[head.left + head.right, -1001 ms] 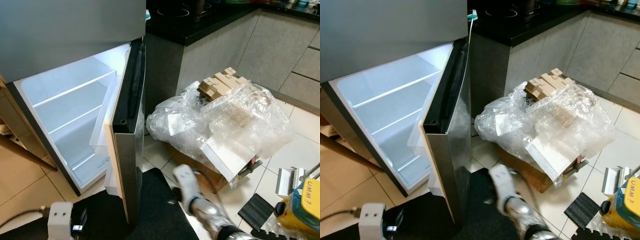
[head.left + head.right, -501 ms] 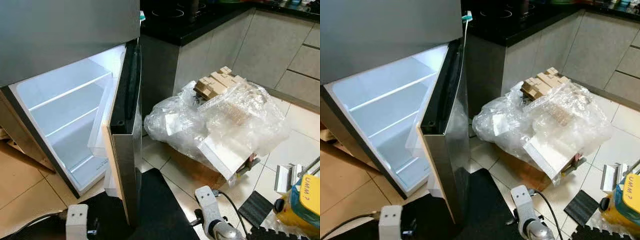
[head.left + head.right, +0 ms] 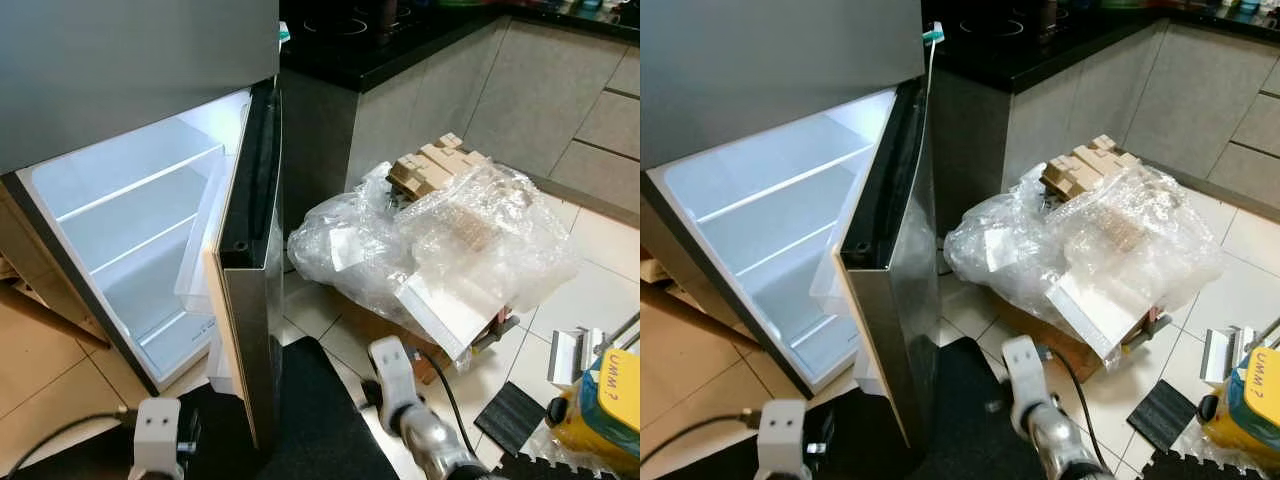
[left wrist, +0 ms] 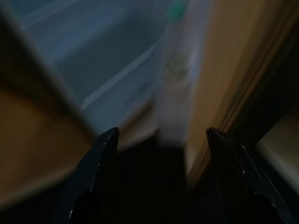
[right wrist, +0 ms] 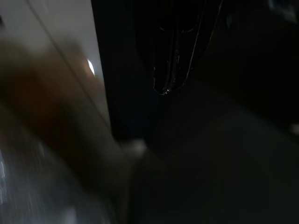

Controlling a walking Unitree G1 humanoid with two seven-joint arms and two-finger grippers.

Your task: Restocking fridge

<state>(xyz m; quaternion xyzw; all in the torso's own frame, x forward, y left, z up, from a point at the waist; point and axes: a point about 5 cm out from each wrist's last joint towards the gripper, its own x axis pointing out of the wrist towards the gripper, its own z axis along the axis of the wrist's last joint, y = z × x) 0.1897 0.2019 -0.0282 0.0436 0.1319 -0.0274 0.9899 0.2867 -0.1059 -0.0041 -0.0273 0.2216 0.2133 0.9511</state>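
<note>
Approach step: fridge (image 3: 130, 230) door stands open, shelves bare. Beside it, left gripper (image 4: 161, 140) fingers apart; right gripper (image 5: 170, 70) fingers together. Next: fetch stock.

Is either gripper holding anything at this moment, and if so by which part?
Nothing is held. The left gripper is open and empty, facing the open fridge. The right gripper has its fingers together, with nothing seen between them in a dark, blurred view.

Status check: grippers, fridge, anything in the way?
Left gripper open, facing fridge. Right gripper shut, empty. Fridge door open, shelves bare. Bubble-wrap pile on floor, right of door.
</note>
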